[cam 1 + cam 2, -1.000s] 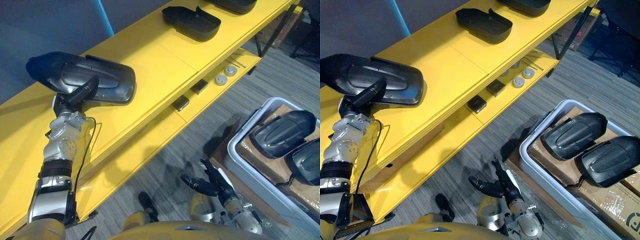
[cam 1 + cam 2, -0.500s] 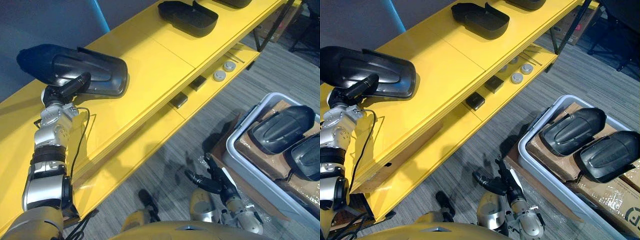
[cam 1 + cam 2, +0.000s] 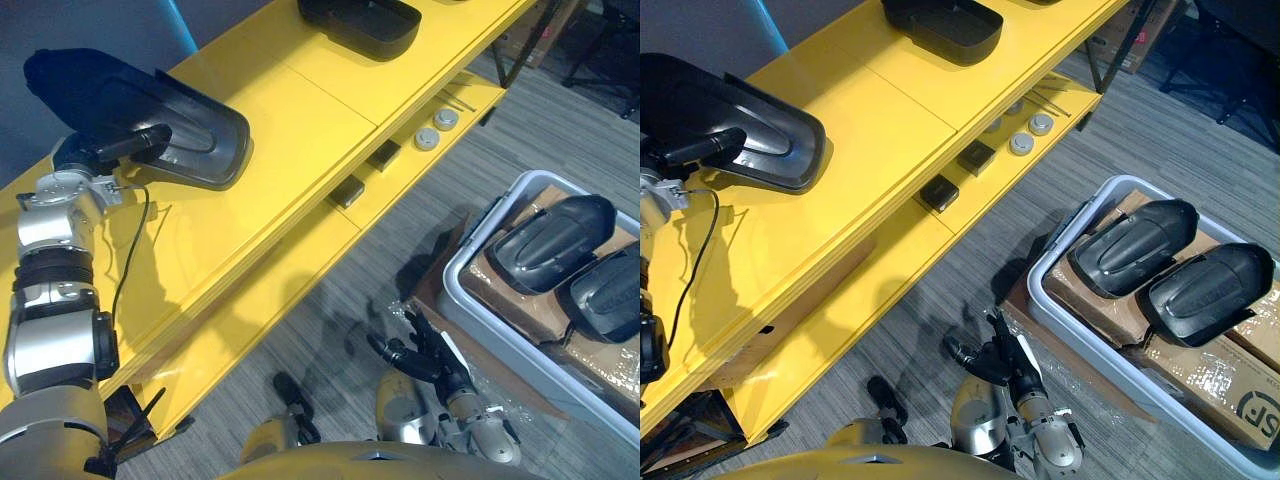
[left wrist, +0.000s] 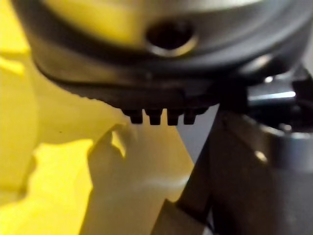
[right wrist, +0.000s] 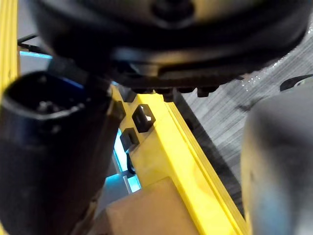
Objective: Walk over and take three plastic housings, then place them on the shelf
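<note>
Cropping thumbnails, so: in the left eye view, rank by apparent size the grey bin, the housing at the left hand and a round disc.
1. grey bin, though cut off by the edge.
2. housing at the left hand.
3. round disc on the lower shelf, far the smallest.

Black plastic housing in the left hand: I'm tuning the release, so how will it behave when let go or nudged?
Likely stiff: the black plastic housing holds its shell shape though the left hand pinches only one long side. Probably light for its size, being a thin hollow shell. Lying hollow side up, its rounded back may rock on the yellow shelf.
</note>
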